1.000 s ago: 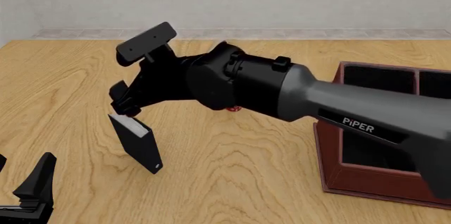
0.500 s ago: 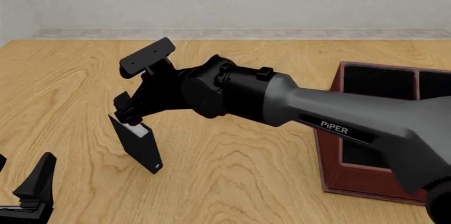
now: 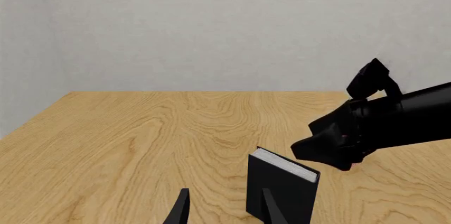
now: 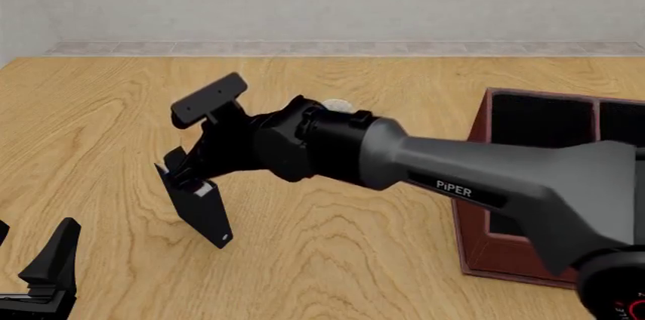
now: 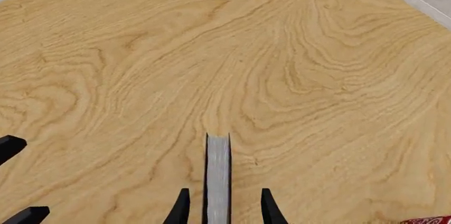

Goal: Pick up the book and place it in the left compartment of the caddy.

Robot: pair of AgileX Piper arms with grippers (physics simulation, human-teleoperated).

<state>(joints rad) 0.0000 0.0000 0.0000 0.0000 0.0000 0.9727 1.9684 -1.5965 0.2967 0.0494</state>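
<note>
The thin black book (image 4: pixel 205 213) stands tilted on the table at the left, white page edges up. My right gripper (image 4: pixel 181 173) is open and just above its top edge. In the right wrist view the page edge (image 5: pixel 218 174) runs between the fingers (image 5: pixel 181 208) with a gap on each side. The left gripper (image 4: pixel 30 243) is open and empty at the near left. Its wrist view shows the book (image 3: pixel 282 195) just beyond the fingertips (image 3: pixel 271 211). The red-brown caddy (image 4: pixel 509 256) stands at the right. Its black-lined left compartment (image 4: pixel 504 222) is partly hidden by my right arm.
The right arm (image 4: pixel 454 169) stretches across the middle of the table from the right and also shows in the left wrist view (image 3: pixel 373 129). A sliver of the red patterned mug (image 5: pixel 423 220) shows in the right wrist view. The back wall lies beyond the table's far edge.
My right gripper has come down and closer over the book's top edge, and the arm has stretched lower. The book and the left gripper have not moved.
</note>
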